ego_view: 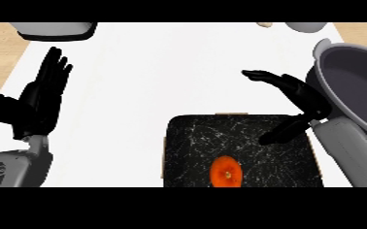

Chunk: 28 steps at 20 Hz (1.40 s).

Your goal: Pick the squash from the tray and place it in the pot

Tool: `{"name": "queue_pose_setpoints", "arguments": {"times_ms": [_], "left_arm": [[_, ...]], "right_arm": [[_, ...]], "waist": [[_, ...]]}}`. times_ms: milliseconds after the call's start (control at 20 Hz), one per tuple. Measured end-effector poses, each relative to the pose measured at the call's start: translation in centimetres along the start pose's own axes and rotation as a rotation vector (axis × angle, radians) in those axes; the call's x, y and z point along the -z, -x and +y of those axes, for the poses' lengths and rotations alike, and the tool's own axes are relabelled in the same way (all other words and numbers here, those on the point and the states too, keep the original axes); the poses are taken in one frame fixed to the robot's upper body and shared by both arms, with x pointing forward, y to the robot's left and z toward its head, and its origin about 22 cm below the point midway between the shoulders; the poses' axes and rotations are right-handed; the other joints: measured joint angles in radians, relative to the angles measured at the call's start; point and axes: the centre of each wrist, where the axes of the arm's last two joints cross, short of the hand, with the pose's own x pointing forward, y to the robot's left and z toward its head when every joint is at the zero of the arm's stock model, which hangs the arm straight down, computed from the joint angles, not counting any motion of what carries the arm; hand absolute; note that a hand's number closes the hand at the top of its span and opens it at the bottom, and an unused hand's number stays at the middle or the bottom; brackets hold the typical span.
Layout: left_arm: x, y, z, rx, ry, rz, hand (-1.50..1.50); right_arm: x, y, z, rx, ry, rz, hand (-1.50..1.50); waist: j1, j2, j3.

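Observation:
An orange squash point(225, 171) lies on the black speckled tray point(193, 140), near the tray's front edge. The grey pot point(342, 85) stands at the right edge of the counter, its dark inside showing. My right hand point(301, 99) hovers over the tray's far right corner, between tray and pot, fingers stretched to the left and thumb pointing down over the tray; it is open and holds nothing. The squash lies well in front of it. My left hand point(41, 97) rests open at the far left, fingers up.
A grey and black appliance point(56, 30) sits at the back left corner. A small pale item point(265, 24) and a grey bowl point(308, 26) sit at the back right. The white counter point(165, 68) stretches between the hands; wooden edges show at both far sides.

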Motion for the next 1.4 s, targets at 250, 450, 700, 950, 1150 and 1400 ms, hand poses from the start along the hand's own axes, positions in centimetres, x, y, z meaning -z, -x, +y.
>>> {"name": "queue_pose_setpoints", "arguments": {"times_ms": [250, 450, 700, 950, 1150, 1400], "left_arm": [[-0.3, 0.0, 0.2, 0.004, -0.008, 0.008, 0.0], [-0.1, 0.0, 0.4, 0.008, -0.014, 0.006, 0.0], [-0.2, -0.7, 0.8, 0.011, -0.016, 0.01, 0.0], [-0.5, -1.0, 0.6, 0.007, -0.009, 0.004, 0.0], [-0.4, -1.4, 0.4, 0.006, -0.007, 0.002, 0.0], [0.1, -1.3, 0.1, 0.009, -0.01, -0.006, 0.0]], "right_arm": [[1.8, -3.2, -0.9, -0.109, -0.265, 0.098, -1.5], [3.3, -5.7, 0.4, -0.226, -0.449, 0.168, -1.5], [4.2, -8.3, 3.4, -0.334, -0.627, 0.259, -1.5], [4.4, -10.1, 6.0, -0.374, -0.695, 0.325, -1.5], [3.9, -10.4, 7.9, -0.372, -0.713, 0.352, -1.5], [3.7, -10.1, 10.1, -0.404, -0.731, 0.397, -1.5]], "waist": [[-0.006, -0.005, -0.002], [-0.012, -0.006, -0.002], [-0.012, -0.006, -0.002], [-0.008, -0.002, -0.001], [-0.006, 0.0, 0.0], [-0.005, 0.001, 0.0]]}}
